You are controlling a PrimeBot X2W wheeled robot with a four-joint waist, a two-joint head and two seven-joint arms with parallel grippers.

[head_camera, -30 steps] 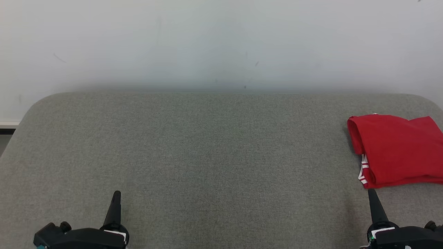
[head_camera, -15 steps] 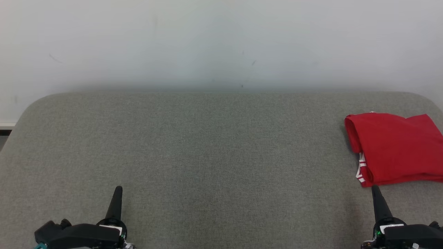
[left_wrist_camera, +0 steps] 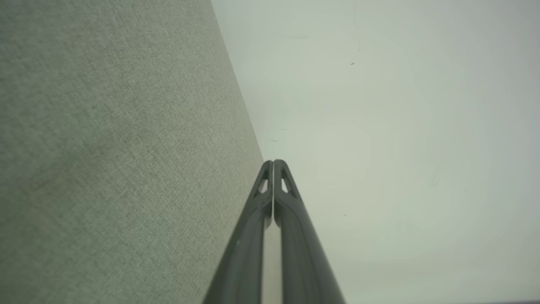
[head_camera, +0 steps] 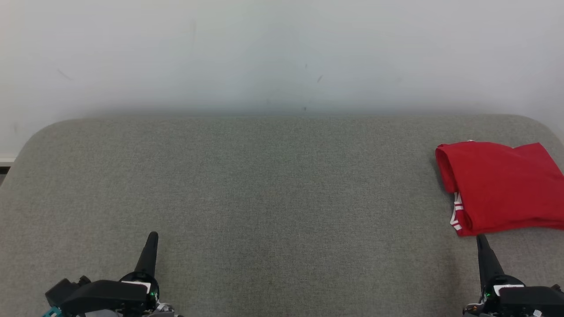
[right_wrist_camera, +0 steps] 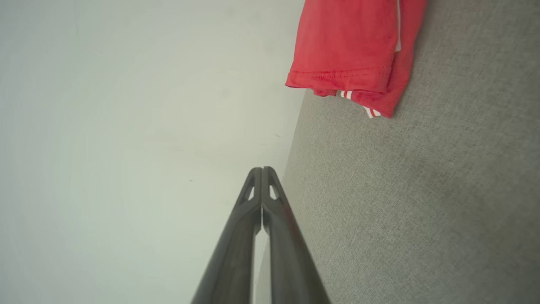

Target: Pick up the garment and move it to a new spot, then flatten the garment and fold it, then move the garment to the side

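A red garment [head_camera: 502,187] with white stripes at one edge lies folded at the far right of the grey padded table [head_camera: 273,185]; its right side runs past the frame edge. The right wrist view has the garment [right_wrist_camera: 354,46] at the top, by the table's far edge. My right gripper [head_camera: 482,240] is shut and empty, its tip just short of the garment's near edge. Over the near left of the table my left gripper [head_camera: 152,237] is shut, nothing in it. The wrist views show each pair closed tip to tip: left gripper [left_wrist_camera: 273,162], right gripper [right_wrist_camera: 262,169].
A pale wall [head_camera: 282,53] rises right behind the table's far edge. The table's far corners are rounded. A strip of dark floor edge [head_camera: 5,166] shows at the far left.
The whole head view has shifted slightly left and up, so the camera moved. Both grippers stay shut and low, and the garment lies as before.
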